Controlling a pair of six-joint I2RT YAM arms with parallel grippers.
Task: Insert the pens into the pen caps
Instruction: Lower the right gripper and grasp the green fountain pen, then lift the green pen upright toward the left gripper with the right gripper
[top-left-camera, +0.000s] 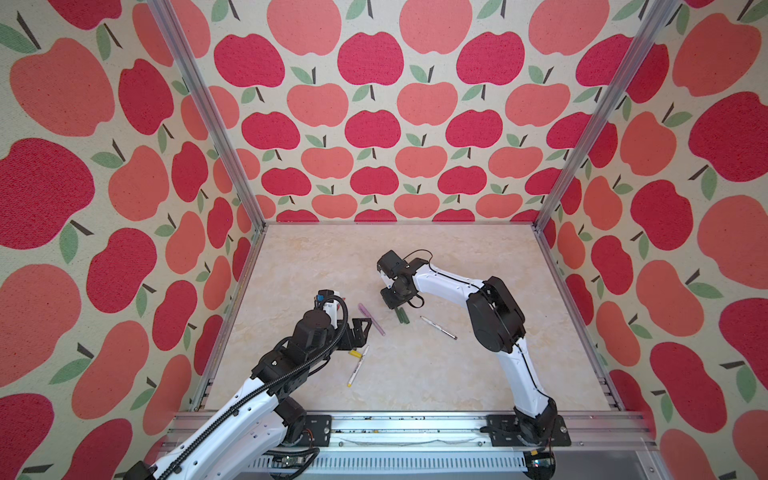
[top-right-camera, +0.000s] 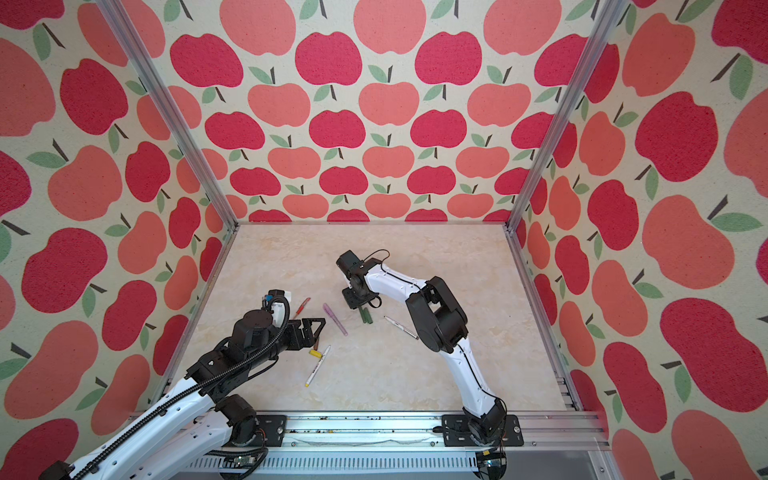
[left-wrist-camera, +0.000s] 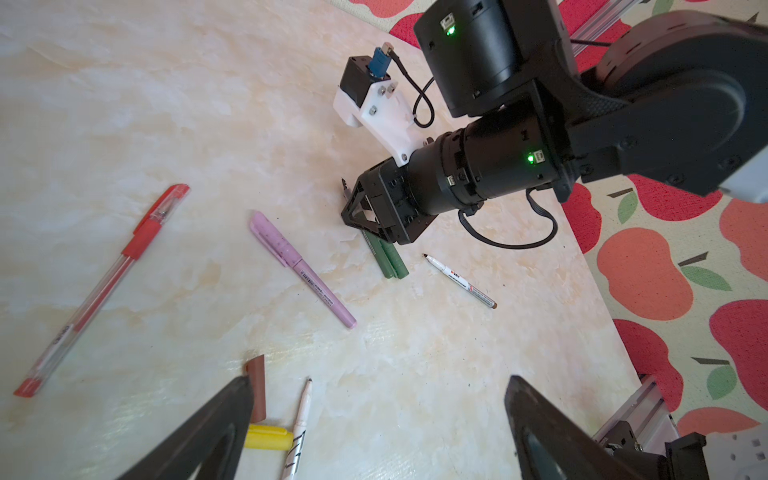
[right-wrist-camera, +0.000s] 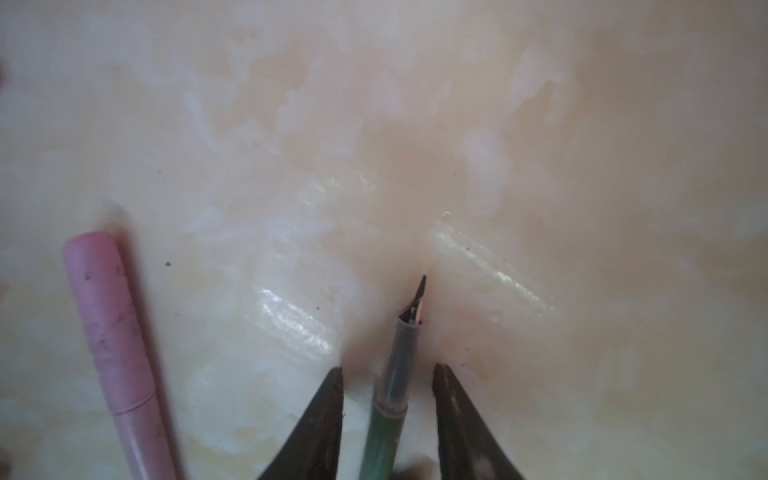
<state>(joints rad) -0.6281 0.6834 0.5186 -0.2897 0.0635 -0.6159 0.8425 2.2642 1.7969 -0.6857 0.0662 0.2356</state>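
Pens and caps lie loose near the middle of the table (top-left-camera: 415, 257). Low over the green pen (right-wrist-camera: 384, 428) sits the right gripper (right-wrist-camera: 388, 370), one fingertip on each side of the barrel. A sliver of table shows on both sides, so the jaws are apart and grasp nothing. The pen's bare nib points out past the tips. In the left wrist view two green sticks (left-wrist-camera: 388, 262) poke out from under that gripper, side by side and touching; which is pen and which is cap I cannot tell. Near them lies the lilac pen (top-left-camera: 371, 319), its cap on. The red pen (top-right-camera: 302, 306), also capped, shows in a top view just beside the left arm's wrist. The brown-print pen (top-left-camera: 438, 327) lies uncapped between the green sticks and the right arm. Spread wide and empty, the left gripper (left-wrist-camera: 380, 384) hovers by the brown cap (left-wrist-camera: 257, 386), the yellow cap (left-wrist-camera: 268, 437) and the uncapped yellow-print pen (left-wrist-camera: 299, 428). The yellow cap appears to lie against that pen, and the brown cap is just beside the yellow one, partly behind a finger in the left wrist view.
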